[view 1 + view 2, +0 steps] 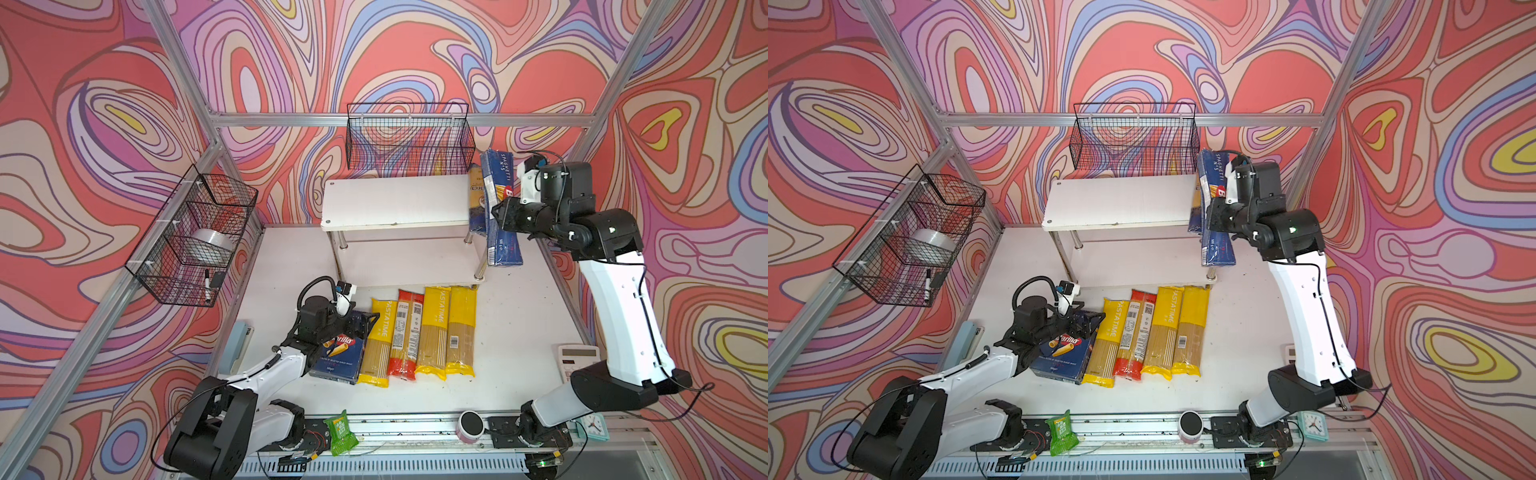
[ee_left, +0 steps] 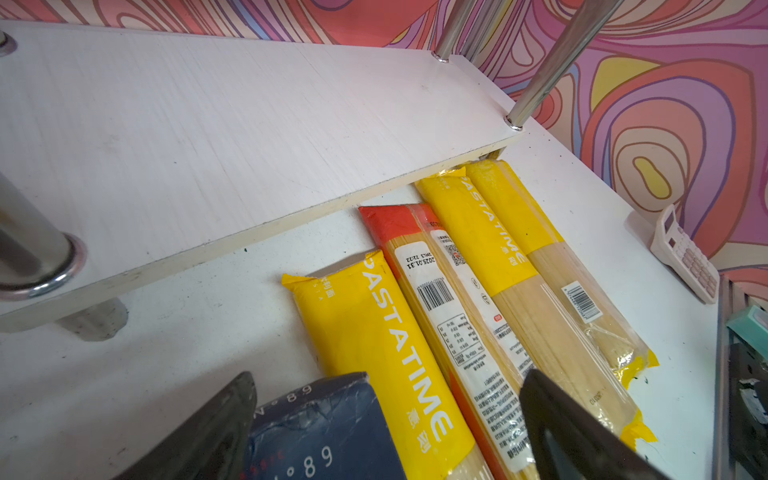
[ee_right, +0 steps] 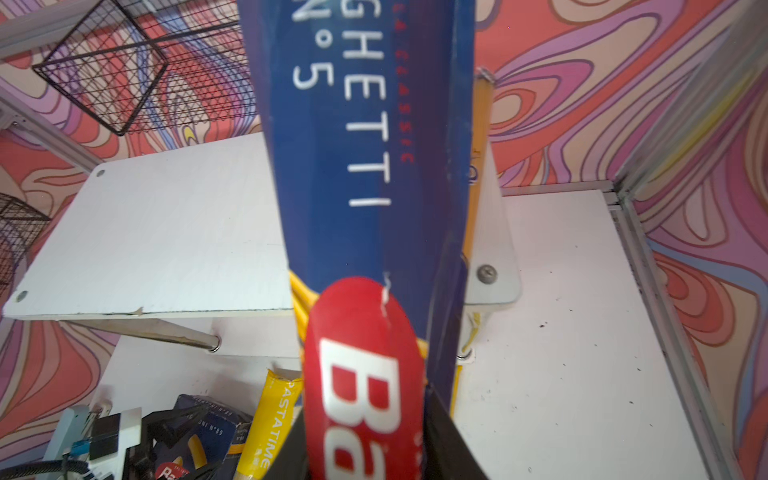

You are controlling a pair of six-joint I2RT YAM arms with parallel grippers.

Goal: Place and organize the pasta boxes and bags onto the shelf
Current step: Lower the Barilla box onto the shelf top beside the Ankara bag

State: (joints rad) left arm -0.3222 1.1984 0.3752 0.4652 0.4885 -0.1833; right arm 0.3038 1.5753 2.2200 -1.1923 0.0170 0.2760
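In both top views the side basket is seen to hold a tape roll and a marker. The spaghetti box is clamped upright by the right fingers beside the shelf; the left fingers are spread open above the rigatoni box. Four bags are laid on the white surface between swirl-patterned walls.

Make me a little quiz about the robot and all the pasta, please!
1. True or false: the right gripper is empty.
2. How many yellow-ended bags lie on the table? A two, B three, C five.
3. Fill in: the bag lying between yellow-ended ones has ____ ends.
Key: 1 false, it grips the spaghetti box. 2 B. 3 red.
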